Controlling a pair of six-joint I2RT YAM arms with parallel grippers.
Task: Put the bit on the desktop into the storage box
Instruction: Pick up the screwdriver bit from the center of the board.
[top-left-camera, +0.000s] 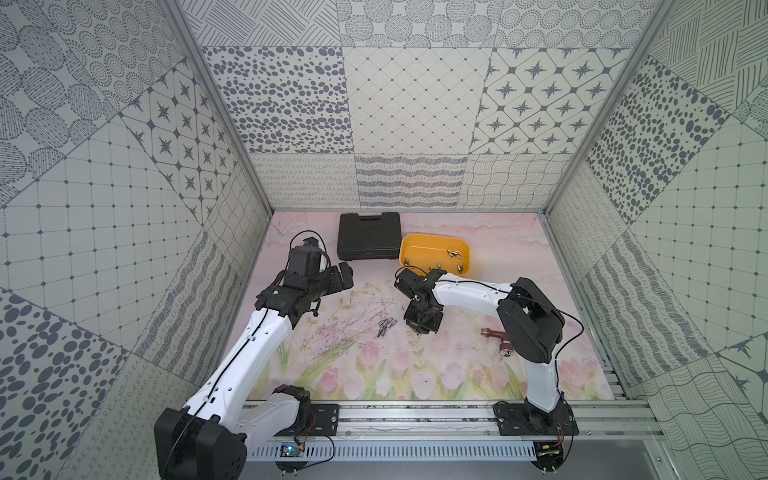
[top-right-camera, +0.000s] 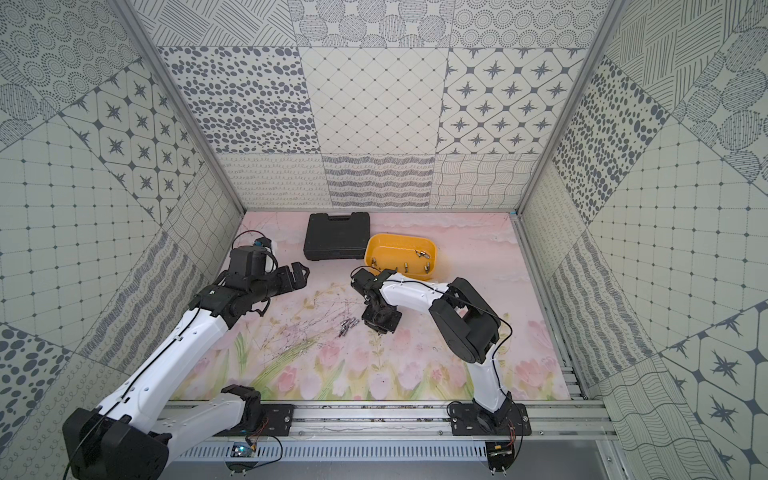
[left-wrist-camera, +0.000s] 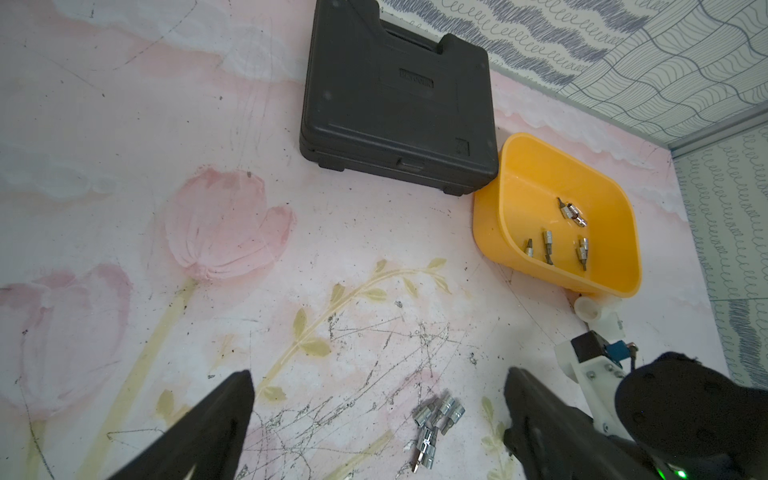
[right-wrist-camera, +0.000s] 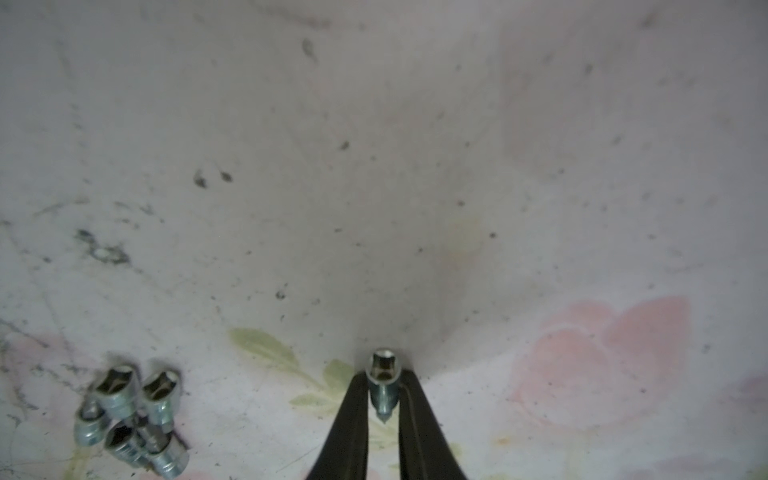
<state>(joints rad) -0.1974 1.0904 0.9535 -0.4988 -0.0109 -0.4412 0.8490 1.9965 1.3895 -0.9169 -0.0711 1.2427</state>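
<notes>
A shallow yellow plastic storage box (top-right-camera: 388, 249) sits on the pink floral tabletop (top-right-camera: 415, 365), just right of a closed black plastic tool case (top-right-camera: 336, 237). Several small silver bits (top-right-camera: 423, 254) lie scattered inside it. A cluster of loose silver bits (top-right-camera: 347, 326) lies mid-tabletop. The right pincer (top-right-camera: 379, 329) points down just beside the cluster, its tips hidden. The left pincer (top-right-camera: 302, 275) hovers spread wide, well apart from it.

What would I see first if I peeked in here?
The bright yellow plastic tub at the back, beside a black plastic tool case, already holds several small silver bits. In the middle of the flowery tabletop, the right gripper pinches one small silver metal bit, next to a little pile of loose bits.
</notes>
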